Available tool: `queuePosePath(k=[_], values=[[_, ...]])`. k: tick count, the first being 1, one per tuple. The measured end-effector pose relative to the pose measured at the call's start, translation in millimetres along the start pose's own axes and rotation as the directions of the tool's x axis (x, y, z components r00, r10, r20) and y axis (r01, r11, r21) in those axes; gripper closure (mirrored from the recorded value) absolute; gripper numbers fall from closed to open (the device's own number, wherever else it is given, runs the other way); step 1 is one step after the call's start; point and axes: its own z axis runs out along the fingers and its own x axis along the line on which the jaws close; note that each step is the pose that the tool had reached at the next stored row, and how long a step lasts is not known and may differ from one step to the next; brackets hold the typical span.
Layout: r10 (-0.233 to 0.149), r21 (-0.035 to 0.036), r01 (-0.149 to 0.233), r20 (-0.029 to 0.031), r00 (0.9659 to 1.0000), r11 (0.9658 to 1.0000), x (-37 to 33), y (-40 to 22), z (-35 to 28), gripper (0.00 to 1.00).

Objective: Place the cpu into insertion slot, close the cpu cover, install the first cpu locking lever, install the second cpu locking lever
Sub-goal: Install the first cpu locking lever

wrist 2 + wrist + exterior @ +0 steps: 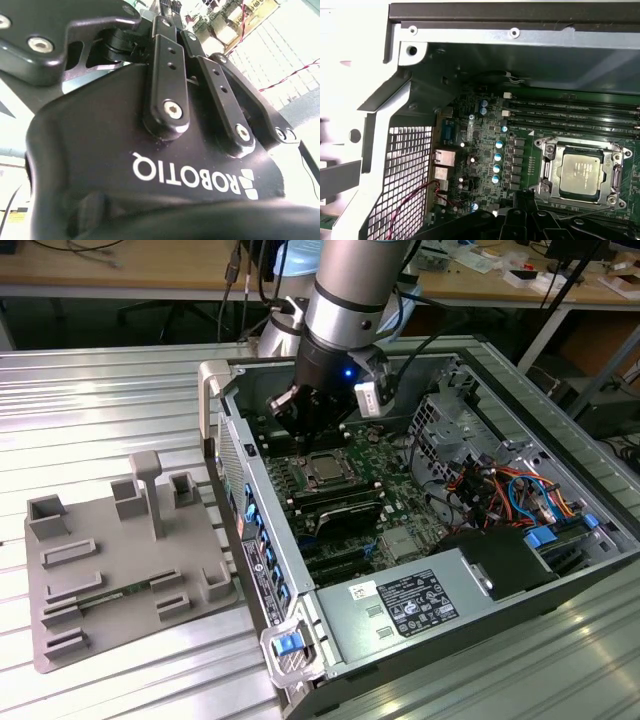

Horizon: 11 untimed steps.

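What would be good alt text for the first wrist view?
Inside an open computer case, a silver square cpu sits in its insertion slot on a green board, with the metal cpu cover framing it. Long black memory slots run beside it.

the exterior view is evenly lit from above, with pale glare streaks on the ribbed metal table (120, 400) and a small blue light glowing on the arm (346, 371). the computer case (400, 610) interior is dimmer, shadowed under the arm. in the second wrist view the black gripper body (150, 165) is close and soft, and the background behind it is blown out white. in the first wrist view the case wall (350, 100) is overexposed, the motherboard (485, 140) sits in shade, and the cpu (580, 174) catches a dull sheen.
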Motion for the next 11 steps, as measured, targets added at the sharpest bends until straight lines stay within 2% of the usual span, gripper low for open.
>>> queuePosePath(k=[11], values=[[0.0, 0.0, 0.0, 0.0001, 1.0, 1.0, 11.1, 1.3, 0.5, 0.89]])
